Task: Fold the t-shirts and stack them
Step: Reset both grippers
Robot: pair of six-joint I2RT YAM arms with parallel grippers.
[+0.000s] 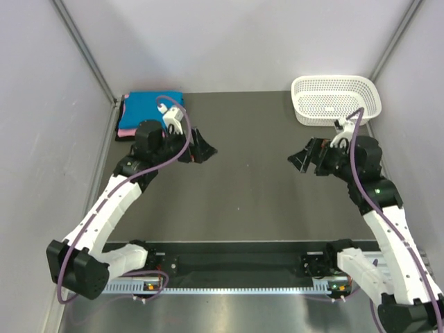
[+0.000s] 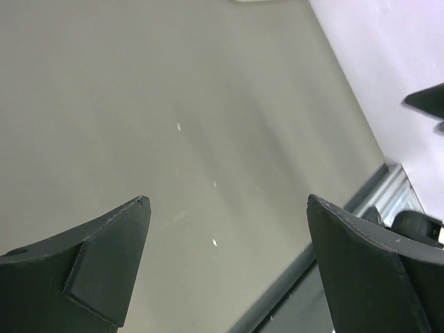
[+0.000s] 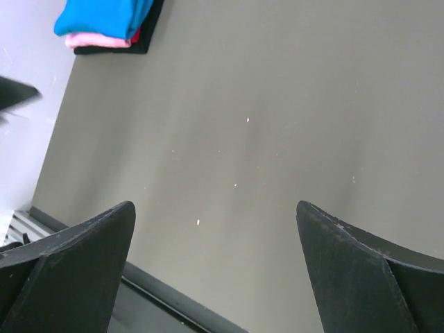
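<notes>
The t-shirts lie folded in one stack at the table's far left corner: the turquoise-blue one on top, the pink one under it, the dark one at the bottom edge. The right wrist view shows the same stack, blue, pink, dark. My left gripper hovers just right of the stack, open and empty. My right gripper hangs over the right half of the table, open and empty.
A white perforated basket stands at the far right corner, just behind my right arm. Grey walls close in the table on the left, right and back. A dark rail with the arm bases runs along the near edge.
</notes>
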